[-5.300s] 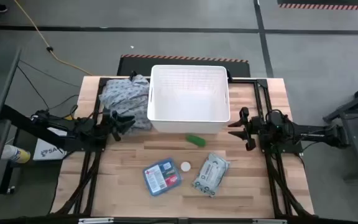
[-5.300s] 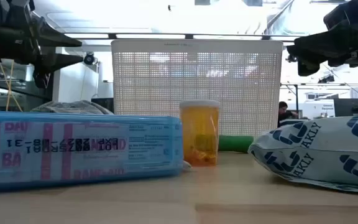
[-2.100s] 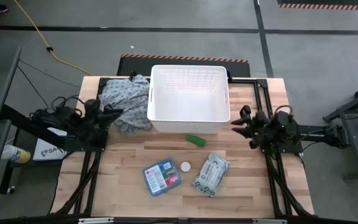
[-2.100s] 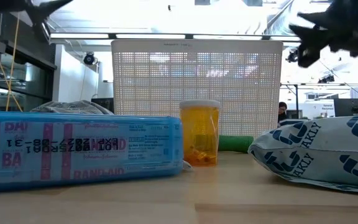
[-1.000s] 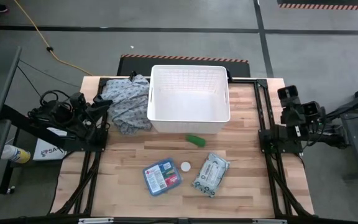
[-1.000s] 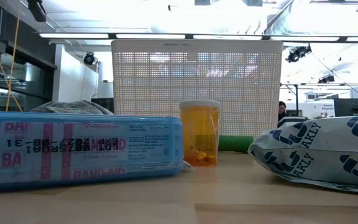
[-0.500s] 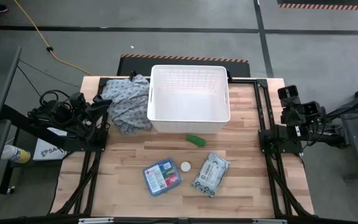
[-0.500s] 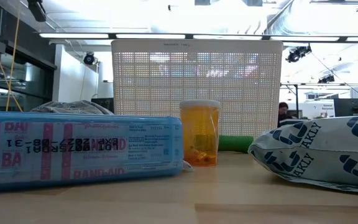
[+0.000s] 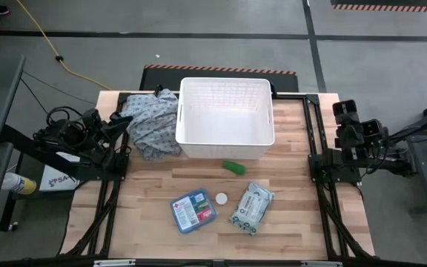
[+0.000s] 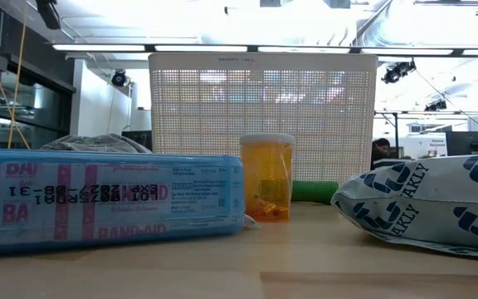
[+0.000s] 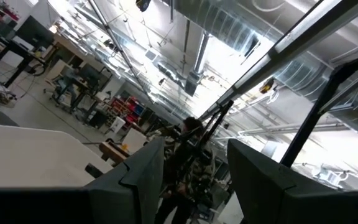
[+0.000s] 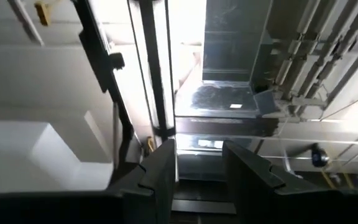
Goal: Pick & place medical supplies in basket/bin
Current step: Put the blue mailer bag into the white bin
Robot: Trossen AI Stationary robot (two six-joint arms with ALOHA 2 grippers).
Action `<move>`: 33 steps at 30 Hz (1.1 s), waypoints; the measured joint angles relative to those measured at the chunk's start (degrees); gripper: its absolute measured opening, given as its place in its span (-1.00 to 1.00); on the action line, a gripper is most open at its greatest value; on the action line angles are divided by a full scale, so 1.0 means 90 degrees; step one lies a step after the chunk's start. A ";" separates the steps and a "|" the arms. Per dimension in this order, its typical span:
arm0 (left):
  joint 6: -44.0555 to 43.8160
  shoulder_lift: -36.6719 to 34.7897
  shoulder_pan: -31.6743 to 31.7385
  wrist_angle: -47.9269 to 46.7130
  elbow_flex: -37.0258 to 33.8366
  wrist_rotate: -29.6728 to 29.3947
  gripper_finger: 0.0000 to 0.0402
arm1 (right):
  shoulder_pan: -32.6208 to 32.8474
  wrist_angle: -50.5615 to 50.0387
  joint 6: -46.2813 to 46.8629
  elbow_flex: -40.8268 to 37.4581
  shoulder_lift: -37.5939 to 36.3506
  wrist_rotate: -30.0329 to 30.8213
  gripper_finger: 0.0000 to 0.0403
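Both arms have pulled back from the table since the first picture, when they reached in beside the basket; over the last second they hardly move. The left gripper [image 9: 121, 126] sits folded at the table's left edge beside the cloth heap [image 9: 150, 122], its fingers [image 11: 143, 171] held a narrow gap apart with nothing between them. The right gripper [image 12: 199, 163] is tucked off the table's right edge and points up at the ceiling, its fingers [image 12: 160, 168] likewise a narrow gap apart and holding nothing. No supply has moved.

The wooden table [image 9: 147, 178] stands on a grey floor crossed by a yellow cable [image 9: 47, 41]. From left to right on the front half lie the blue first-aid box [image 9: 193, 211], the white-capped orange pill bottle [image 10: 266, 177], and the grey-white soft packet [image 9: 251, 208]. The small green item [image 9: 232, 167] lies just in front of the white basket [image 9: 226, 137], which sits at the back centre and holds nothing that can be seen. Behind it the room shows ceiling lights and ducting.

The box's side reads "BAND-AID" with mirrored lot numbers; the packet carries a repeated blue logo ending in "AKLY".
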 joint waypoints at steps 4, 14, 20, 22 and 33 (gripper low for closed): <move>-0.0016 0.0000 0.0001 -0.0031 0.0194 0.0068 0.05 | 0.0000 -0.0382 -0.0284 0.0434 0.0109 -0.0020 -0.38; 0.0192 0.0043 0.0002 -0.0576 0.0819 0.0223 0.05 | 0.0000 -0.4246 -0.0448 0.3094 0.1030 -0.0015 -0.38; 0.0197 0.0377 0.0001 -0.0984 0.1253 0.0228 0.05 | 0.0000 -0.6182 -0.0448 0.4768 0.2102 -0.0009 -0.38; 0.0197 0.0582 0.0002 -0.1085 0.1422 0.0224 0.05 | 0.0000 -0.6669 -0.0438 0.5271 0.2480 -0.0021 -0.38; 0.0197 0.1856 0.0002 -0.2123 0.2949 0.0205 0.05 | 0.0000 -0.9125 -0.0198 0.7805 0.4194 -0.0107 -0.38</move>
